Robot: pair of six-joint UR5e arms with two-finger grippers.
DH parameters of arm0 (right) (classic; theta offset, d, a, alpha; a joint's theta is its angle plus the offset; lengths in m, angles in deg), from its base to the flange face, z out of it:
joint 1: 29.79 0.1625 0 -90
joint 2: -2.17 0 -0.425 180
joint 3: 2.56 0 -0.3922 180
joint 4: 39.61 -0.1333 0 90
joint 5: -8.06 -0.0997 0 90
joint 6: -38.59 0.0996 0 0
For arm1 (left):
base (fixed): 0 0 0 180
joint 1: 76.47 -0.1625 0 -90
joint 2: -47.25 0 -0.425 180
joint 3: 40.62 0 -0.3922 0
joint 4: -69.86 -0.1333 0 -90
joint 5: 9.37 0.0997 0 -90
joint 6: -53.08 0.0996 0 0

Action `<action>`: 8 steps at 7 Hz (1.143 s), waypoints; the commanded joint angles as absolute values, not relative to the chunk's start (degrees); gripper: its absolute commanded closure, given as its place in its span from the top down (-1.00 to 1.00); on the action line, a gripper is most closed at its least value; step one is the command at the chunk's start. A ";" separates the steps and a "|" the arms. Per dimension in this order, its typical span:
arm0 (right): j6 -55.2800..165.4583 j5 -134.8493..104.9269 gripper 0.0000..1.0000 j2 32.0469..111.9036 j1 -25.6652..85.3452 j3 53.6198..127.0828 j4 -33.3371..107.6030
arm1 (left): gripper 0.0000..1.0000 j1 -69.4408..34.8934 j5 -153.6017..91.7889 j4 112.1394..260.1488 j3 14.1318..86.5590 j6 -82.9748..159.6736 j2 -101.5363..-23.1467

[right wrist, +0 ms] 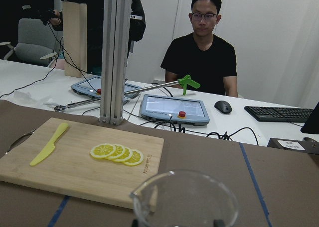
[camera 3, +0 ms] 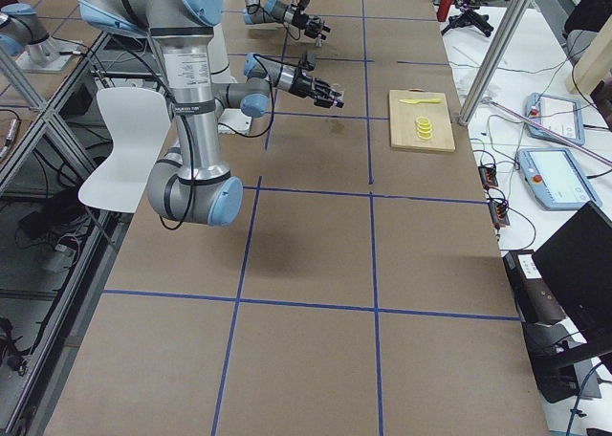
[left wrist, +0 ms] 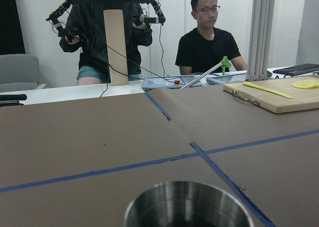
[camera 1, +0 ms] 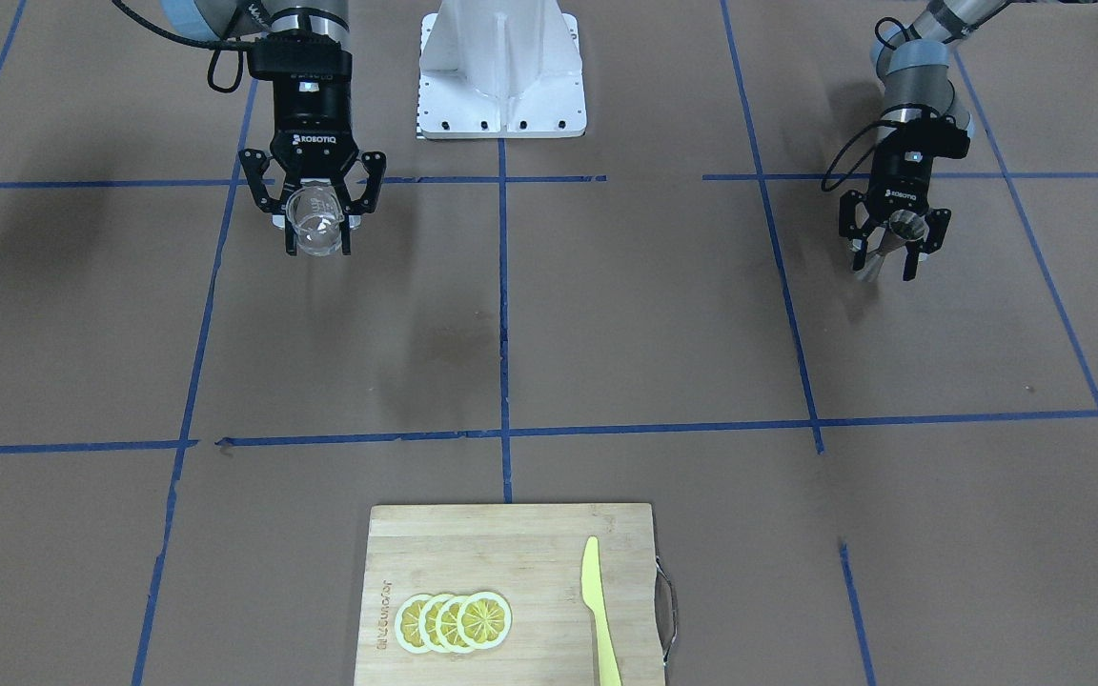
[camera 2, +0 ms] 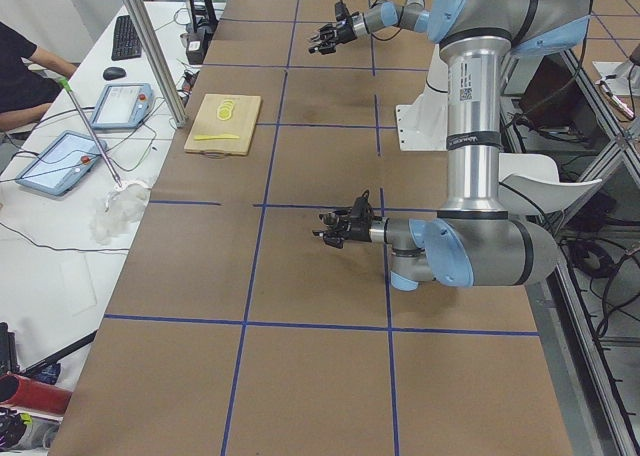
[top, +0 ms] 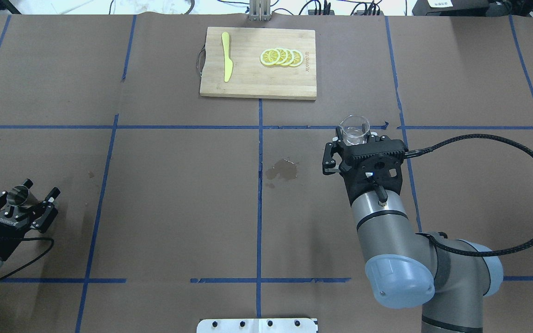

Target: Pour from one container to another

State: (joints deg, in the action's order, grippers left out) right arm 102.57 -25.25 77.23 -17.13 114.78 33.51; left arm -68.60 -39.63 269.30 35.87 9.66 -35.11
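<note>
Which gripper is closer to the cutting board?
Right. The right gripper, holding the glass cup, is a little short of the cutting board; the left gripper, opening around the jigger, is far off leftward.

Clear glossy glass cup [camera 1: 317,225], shiny steel jigger [top: 18,195], matt brown paper table cover [camera 1: 625,314], smooth pale wooden cutting board [camera 1: 501,557]

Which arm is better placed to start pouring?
Likely right: the right gripper holds the clear glass cup nearer the table's middle; the left gripper is letting go of the hourglass-shaped steel jigger out at its side.

brown taped table [top: 164,194], cutting board [top: 248,83] at far edge
</note>
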 commanded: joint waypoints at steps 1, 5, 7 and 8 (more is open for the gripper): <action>102.57 -25.25 -1.00 77.23 -17.14 114.78 33.51 | 1.00 -68.56 -39.52 269.64 36.10 9.75 -34.32; 102.57 -25.16 -1.00 76.88 -17.14 114.95 33.51 | 1.00 -70.65 -38.73 272.88 36.90 9.75 -30.37; 102.66 -25.16 -1.00 76.87 -17.14 114.95 33.51 | 1.00 -74.34 -37.24 274.03 37.77 10.36 -29.57; 102.57 -25.16 -1.00 76.87 -17.14 114.95 33.51 | 1.00 -76.36 -36.63 274.90 38.64 10.71 -29.48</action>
State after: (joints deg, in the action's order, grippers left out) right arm 102.61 -25.16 76.88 -17.13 114.95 33.51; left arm -74.01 -37.44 273.93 37.77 10.29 -29.73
